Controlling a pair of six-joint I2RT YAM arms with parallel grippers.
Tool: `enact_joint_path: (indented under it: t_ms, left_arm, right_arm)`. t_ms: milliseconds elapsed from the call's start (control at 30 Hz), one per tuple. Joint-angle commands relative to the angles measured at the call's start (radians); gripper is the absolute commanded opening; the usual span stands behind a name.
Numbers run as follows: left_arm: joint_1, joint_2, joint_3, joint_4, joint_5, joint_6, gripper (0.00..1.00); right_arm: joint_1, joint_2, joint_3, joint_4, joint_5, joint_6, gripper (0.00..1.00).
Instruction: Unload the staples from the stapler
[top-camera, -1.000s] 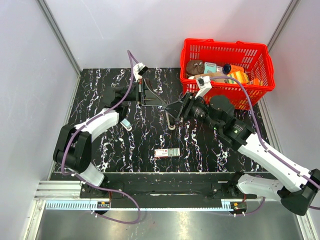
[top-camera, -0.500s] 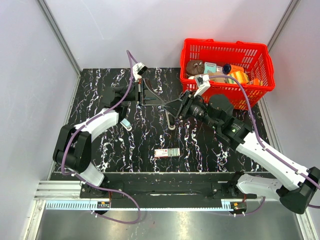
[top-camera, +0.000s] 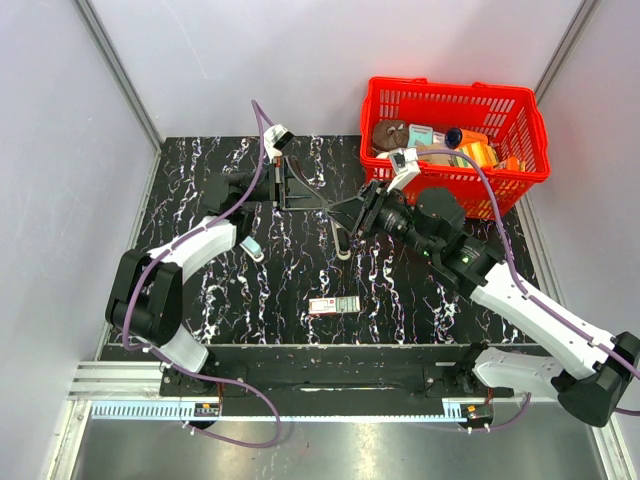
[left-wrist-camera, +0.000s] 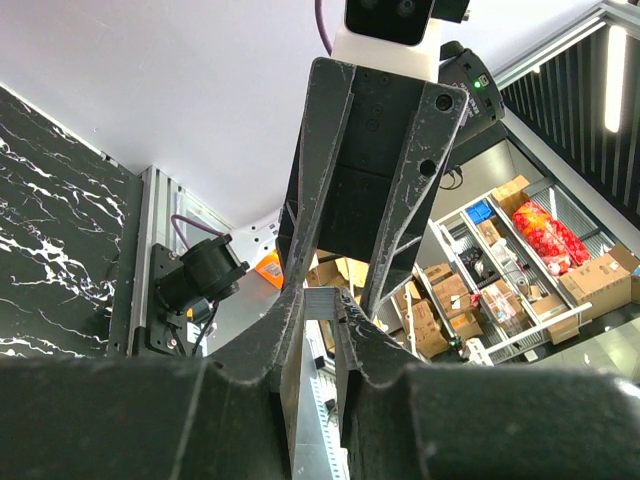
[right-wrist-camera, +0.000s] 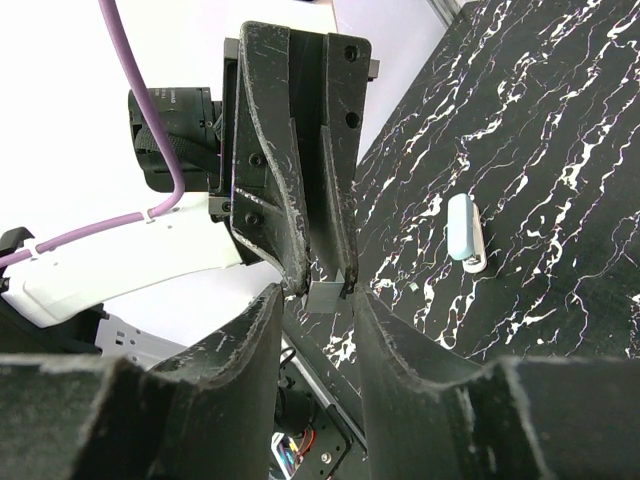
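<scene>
My left gripper (top-camera: 322, 204) is shut on a small strip of staples, a slim silvery-grey bar held lengthwise between its fingers above the back middle of the table. A short, finely ribbed silvery end (right-wrist-camera: 330, 294) sticks out past the left fingertips. My right gripper (top-camera: 346, 216) faces the left one tip to tip. In the right wrist view its jaws (right-wrist-camera: 318, 312) are open and stand on either side of that silvery end, with a small gap on each side. From the top view the strip is mostly hidden by the fingers.
A flat pink-and-green box (top-camera: 334, 305) lies on the black marbled table near the front middle. A small light-blue and white object (top-camera: 253, 248) lies left of centre and also shows in the right wrist view (right-wrist-camera: 466, 232). A red basket (top-camera: 533, 112) with several items stands back right.
My right gripper has moved a little up and left, closer to the left gripper's tips. The left gripper has kept its hold and hardly moved.
</scene>
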Motion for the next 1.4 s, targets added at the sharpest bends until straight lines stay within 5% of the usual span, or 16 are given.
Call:
enact_joint_path:
  t_ms: [0,600,1233,1367]
  left_arm:
    - [0.001,-0.030,0.011,0.292,-0.028,-0.002,0.18]
    - [0.003,-0.029,0.013,0.276,-0.025,0.007,0.17]
    - [0.006,-0.035,0.002,0.278,-0.022,0.013,0.18]
    - [0.004,-0.039,0.003,0.266,-0.014,0.022,0.24]
  right_arm:
    - [-0.001,0.013,0.003,0.090,-0.051,0.016,0.39]
    - [-0.001,0.026,-0.019,0.116,-0.085,0.035,0.41]
    - [-0.001,0.003,-0.020,0.130,-0.024,0.018,0.25]
    - [-0.001,-0.004,-0.020,0.119,-0.019,0.013,0.20]
